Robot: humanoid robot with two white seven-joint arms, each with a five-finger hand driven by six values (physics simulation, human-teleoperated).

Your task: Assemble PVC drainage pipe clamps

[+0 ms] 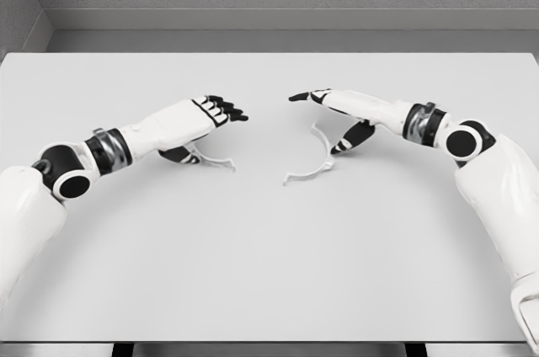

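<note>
Bare table [269, 273] around 2 clamp halves [313, 163]

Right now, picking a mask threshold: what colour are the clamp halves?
White, like the table; head view shows the right clamp half best.

No legible text, label, brand, number or sign appears on any surface shown in the head view.

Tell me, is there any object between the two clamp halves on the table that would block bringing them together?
Nothing visible does. Only bare table lies between the left clamp half and the right clamp half.
</note>
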